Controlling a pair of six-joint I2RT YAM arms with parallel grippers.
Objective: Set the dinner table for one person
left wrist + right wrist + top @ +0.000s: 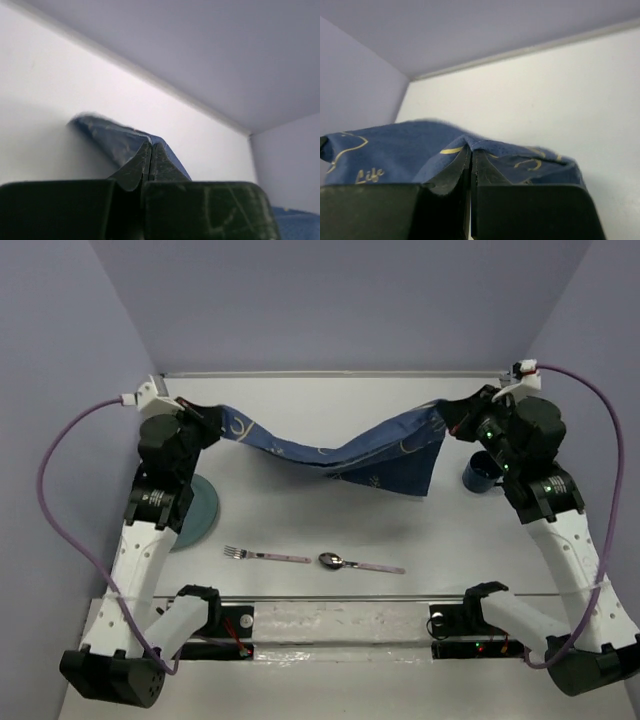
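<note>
Both arms are reaching toward the far edge of the dinner table [300, 405], one near each far corner.

Left gripper [214, 420]: the jaws are pressing fully together and pinching one corner of the dark blue cloth [340, 455]. In the left wrist view the fabric is peaking up right at the fingertips, with no gap between them.

Right gripper [452, 421]: the jaws are likewise fully closed, nipping the opposite corner of the cloth. In the right wrist view the fabric with its yellow line drawings is bunching over both fingertips.

The cloth is hanging stretched between the two grippers above the far half of the dinner table, sagging in the middle. Its loose right corner is drooping toward the surface. Whether that corner is touching the surface cannot be told.

The dinner table is lying flat beneath both pairs of jaws. Its bare white surface is running out past the fingertips to the pale far rim in both wrist views.

A green plate [200, 512] is sitting near the left edge, partly under the left arm. A fork [266, 556] and a spoon [360, 563] are lying in a row toward the near edge, just apart from each other. A dark blue mug [480, 472] is standing near the right edge, beside the right arm.
</note>
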